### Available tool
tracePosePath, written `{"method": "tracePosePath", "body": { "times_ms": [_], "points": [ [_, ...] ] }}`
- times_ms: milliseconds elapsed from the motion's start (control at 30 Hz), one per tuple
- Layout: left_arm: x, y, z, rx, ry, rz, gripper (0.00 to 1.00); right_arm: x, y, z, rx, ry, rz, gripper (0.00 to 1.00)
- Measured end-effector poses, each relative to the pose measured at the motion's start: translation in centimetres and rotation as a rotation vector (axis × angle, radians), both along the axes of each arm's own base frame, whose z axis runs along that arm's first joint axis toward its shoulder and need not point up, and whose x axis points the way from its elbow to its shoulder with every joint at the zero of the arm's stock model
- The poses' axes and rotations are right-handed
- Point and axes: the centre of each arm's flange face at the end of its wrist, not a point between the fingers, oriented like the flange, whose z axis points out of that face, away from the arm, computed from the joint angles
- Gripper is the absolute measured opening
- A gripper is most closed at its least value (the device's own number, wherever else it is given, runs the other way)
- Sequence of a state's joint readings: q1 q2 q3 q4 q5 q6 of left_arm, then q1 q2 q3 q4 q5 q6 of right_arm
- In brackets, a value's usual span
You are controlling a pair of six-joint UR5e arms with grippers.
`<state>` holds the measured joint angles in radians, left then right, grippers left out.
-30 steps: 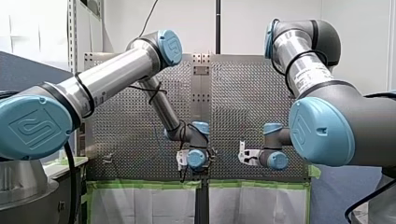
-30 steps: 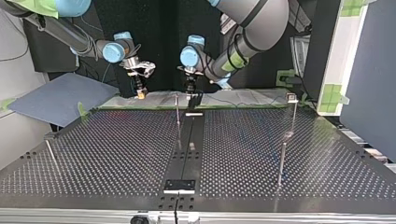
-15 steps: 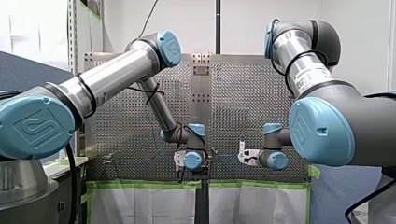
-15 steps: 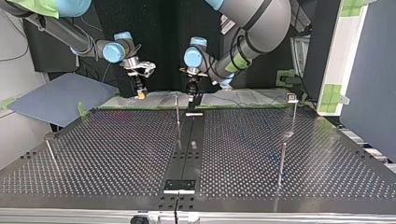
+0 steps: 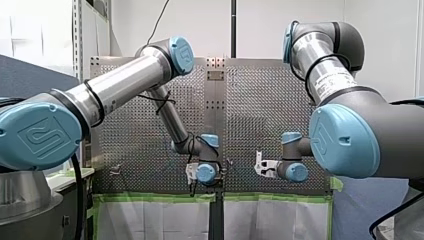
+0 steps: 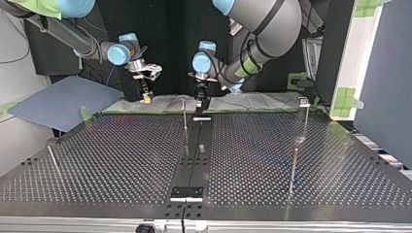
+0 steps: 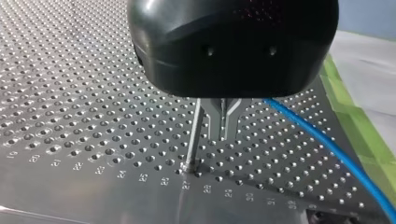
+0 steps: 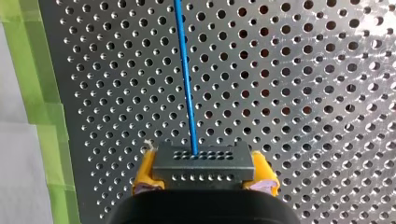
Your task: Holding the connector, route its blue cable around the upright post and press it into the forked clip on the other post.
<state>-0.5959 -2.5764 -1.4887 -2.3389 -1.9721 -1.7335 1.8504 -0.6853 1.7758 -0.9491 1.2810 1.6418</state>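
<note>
My right gripper [image 8: 204,173] is shut on a grey connector block [image 8: 204,161], its yellow pads [image 8: 144,176] pressing on both sides. A blue cable [image 8: 186,79] leaves the connector and runs straight ahead over the perforated plate. In the top view this gripper [image 6: 146,98] hangs at the table's far edge. My left gripper [image 7: 223,134] has its metal fingers shut with nothing between them, just above the plate and right beside a thin upright post [image 7: 192,140]. The blue cable [image 7: 327,142] passes beside it. In the top view the left gripper [image 6: 200,109] stands next to that post [image 6: 184,116].
A taller post with a small head [image 6: 304,115] stands at the top view's right, a shorter one [image 6: 293,170] nearer the camera, another [image 6: 53,161] at the left. Green tape [image 8: 42,116] lines the perforated table's [image 6: 121,160] edge. A black strip [image 6: 192,165] runs down its middle.
My left arm's wrist has shifted a little, rightwards in the top view, leftwards and lower in the front view. My right arm and the connector have stayed put.
</note>
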Motion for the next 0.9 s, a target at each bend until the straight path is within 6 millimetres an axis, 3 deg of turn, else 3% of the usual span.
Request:
{"method": "tracePosePath", "body": {
  "times_ms": [667,833,900],
  "points": [
    [1.6,-0.2,0.8,0.014,0.012,-0.032,0.13,-0.6,-1.1,0.3,-0.027,-0.006,-0.043,0.0],
    [1.8,0.0,0.9,0.028,0.015,-0.031,0.24,-0.6,-1.3,0.4,-0.031,-0.007,-0.044,0.0],
    [1.9,0.1,0.9,0.032,0.017,-0.03,0.36,-0.6,-1.3,0.4,-0.032,-0.008,-0.044,0.0]
  ]
}}
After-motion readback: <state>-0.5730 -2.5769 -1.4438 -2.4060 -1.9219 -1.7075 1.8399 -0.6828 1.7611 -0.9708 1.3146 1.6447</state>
